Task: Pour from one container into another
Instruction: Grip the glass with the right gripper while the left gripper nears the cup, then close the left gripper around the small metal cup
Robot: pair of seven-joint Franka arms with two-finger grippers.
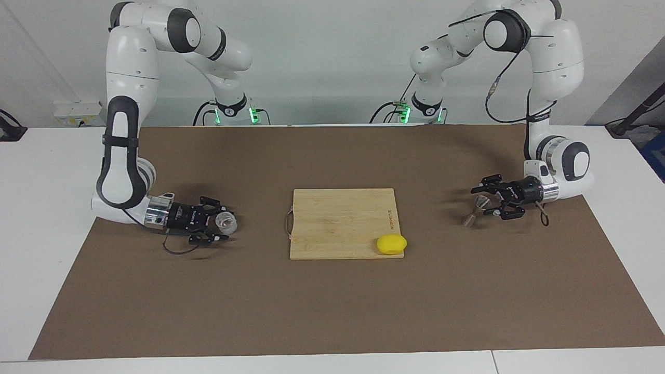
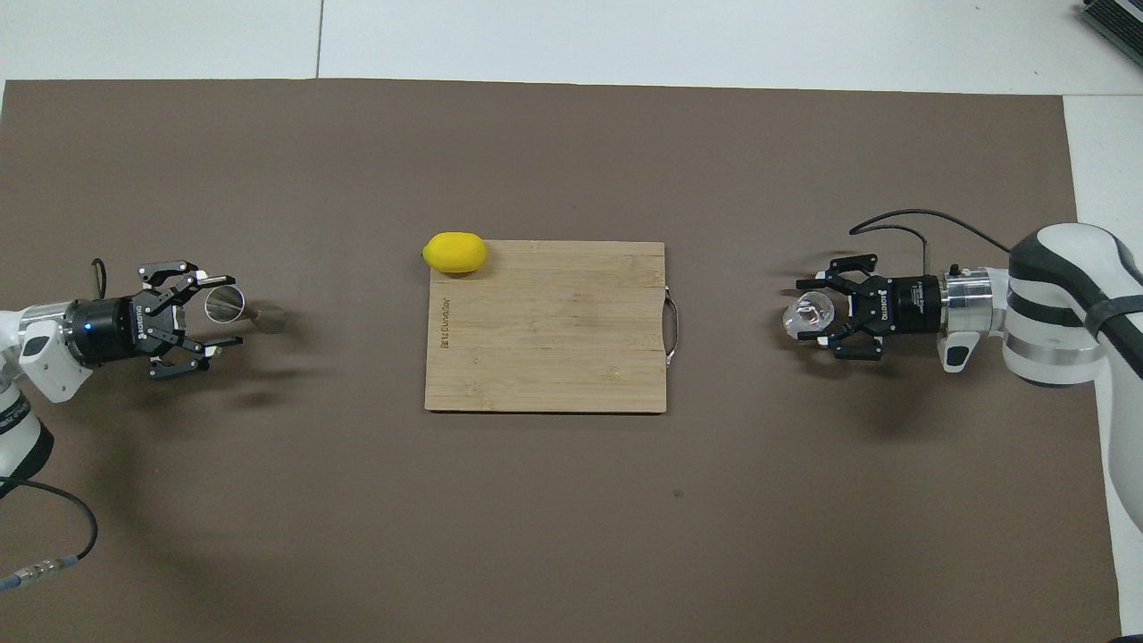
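Desk: I see a white desk (image 1: 613, 150) under a brown mat (image 1: 332, 306).

Glass cup: the small, squat, clear glass cup (image 1: 226, 222) stands on the mat toward the right arm's end of the desk, well apart from the board.

Right pincer: my right pincer (image 1: 220, 224) lies low and level at the cup, one finger (image 2: 814, 277) on each side of it. I cannot tell whether the fingers press the glass or stand just off it.

Jigger: the small steel hourglass-shaped jigger (image 1: 474, 210) stands on the mat toward the left arm's end of the desk, seen slantwise.

Left pincer: my left pincer (image 1: 483, 203) is level at the jigger's upper cone, fingers (image 2: 214, 279) to either side of it. I cannot tell whether they grip it.

Board: a pale bamboo cutting board (image 1: 340, 221) lies mid-desk between the two vessels.

Lemon: a yellow lemon (image 1: 391, 244) rests at the board's corner farther from the robots, toward the left arm's end.
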